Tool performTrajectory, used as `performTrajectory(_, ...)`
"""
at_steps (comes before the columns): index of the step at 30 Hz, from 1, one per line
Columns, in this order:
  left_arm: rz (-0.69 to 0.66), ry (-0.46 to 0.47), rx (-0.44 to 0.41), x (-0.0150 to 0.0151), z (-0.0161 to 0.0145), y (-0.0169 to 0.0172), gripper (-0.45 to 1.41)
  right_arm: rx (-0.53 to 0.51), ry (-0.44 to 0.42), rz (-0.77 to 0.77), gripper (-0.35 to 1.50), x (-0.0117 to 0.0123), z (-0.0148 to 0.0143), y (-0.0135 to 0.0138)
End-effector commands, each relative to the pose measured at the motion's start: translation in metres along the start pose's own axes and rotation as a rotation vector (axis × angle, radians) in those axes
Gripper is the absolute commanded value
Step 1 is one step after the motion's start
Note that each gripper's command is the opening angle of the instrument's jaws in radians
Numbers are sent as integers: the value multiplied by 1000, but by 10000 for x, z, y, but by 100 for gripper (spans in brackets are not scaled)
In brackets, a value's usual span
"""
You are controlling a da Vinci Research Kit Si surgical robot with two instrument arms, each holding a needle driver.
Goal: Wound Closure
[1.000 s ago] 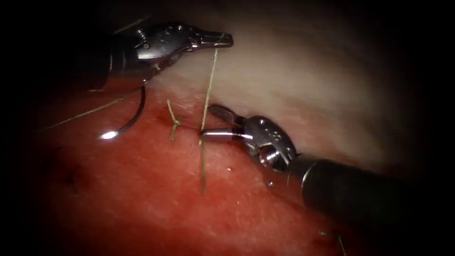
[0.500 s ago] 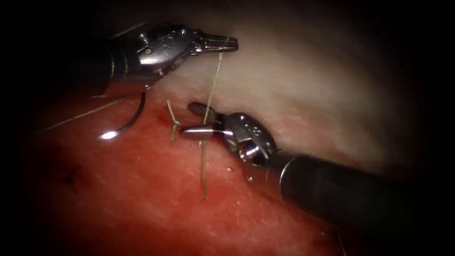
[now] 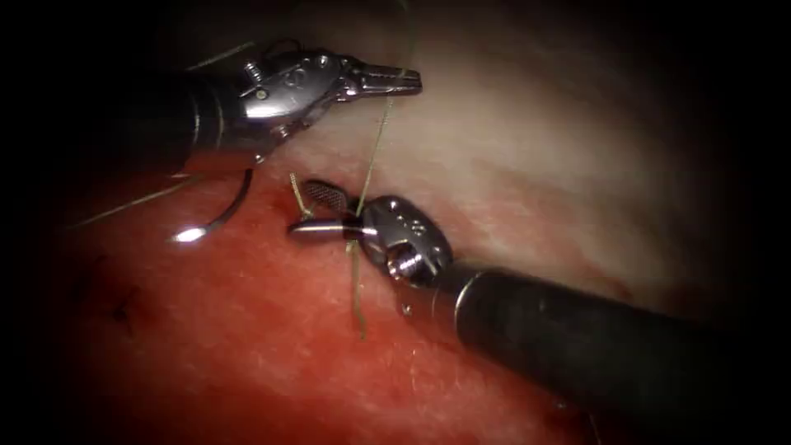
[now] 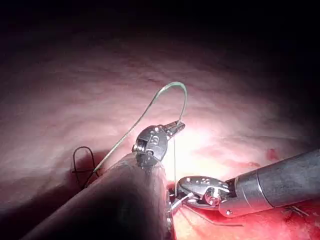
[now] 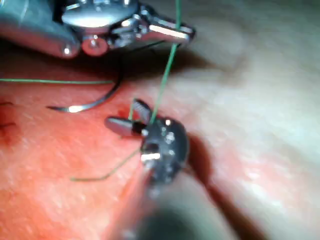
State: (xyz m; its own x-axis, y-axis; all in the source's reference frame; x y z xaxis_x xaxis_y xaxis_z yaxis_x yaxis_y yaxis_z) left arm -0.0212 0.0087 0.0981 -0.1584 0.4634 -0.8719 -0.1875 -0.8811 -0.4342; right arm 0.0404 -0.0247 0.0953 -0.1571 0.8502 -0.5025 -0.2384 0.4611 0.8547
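My left tool [image 3: 395, 80] is shut on the thread [image 3: 371, 156], holding it taut above the tissue [image 3: 511, 165]. The strand runs down between the jaws of my right tool [image 3: 301, 208], which stand open astride it close to their hinge, just over the cut. Its free end [image 3: 358, 305] trails on the red surface. The curved needle [image 3: 235, 202] lies loose on the tissue left of the cut, held by neither tool, its tip glinting. The right wrist view shows the needle [image 5: 95, 102], the thread [image 5: 165, 75] and the open right tool [image 5: 125, 120]. In the left wrist view the left tool [image 4: 175, 127] grips the thread.
A short knotted thread tail [image 3: 297, 194] stands by the cut beside the right tool's jaws. Another strand [image 3: 132, 204] runs left from the needle. Above the left tool the thread arches in a loop [image 4: 170, 90]. An earlier stitch [image 4: 82, 160] sits farther off.
My right tool has slid left with open jaws, so the thread now sits deep between them. The left tool has shifted slightly right, still holding the thread. The needle has stayed put.
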Motion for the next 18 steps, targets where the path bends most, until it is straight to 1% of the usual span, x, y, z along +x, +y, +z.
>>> performTrajectory(1, 1, 1, -1, -3, 7, -3, -45, 8, 7, -1, -17, -1, 6, 1)
performTrajectory(2, 2, 1, -2, -4, 7, -1, -45, -1, 28, -8, -35, -1, 5, 1)
performTrajectory(4, 4, 1, -3, -5, 7, 3, -45, -2, 73, -43, -35, 4, 3, 4)
performTrajectory(5, 7, 1, -4, -6, 8, 8, -45, 2, 104, -81, -35, 10, -1, 5)
performTrajectory(9, 10, 1, -6, -7, 8, 15, -45, 3, 126, -109, -35, 19, -6, 4)
performTrajectory(11, 10, 1, -10, -5, 5, 18, -45, 11, 157, -120, -35, 25, -9, 0)
performTrajectory(12, 10, 1, -10, -5, 5, 18, -45, 11, 157, -120, -35, 25, -9, 0)
performTrajectory(13, 8, 3, -13, -3, 3, 17, -45, 16, 180, -119, -35, 26, -8, -2)
performTrajectory(14, 7, 7, -14, -2, 2, 16, -45, 19, 189, -119, -23, 26, -8, -4)
performTrajectory(15, 4, 9, -19, 0, -2, 12, -45, 17, 192, -117, 78, 25, -7, -9)
performTrajectory(16, 2, 10, -21, 2, -5, 10, -45, 19, 195, -116, 121, 26, -8, -12)
performTrajectory(18, 4, 11, -13, 5, -11, 4, -45, 23, 190, -112, 128, 28, -12, -15)
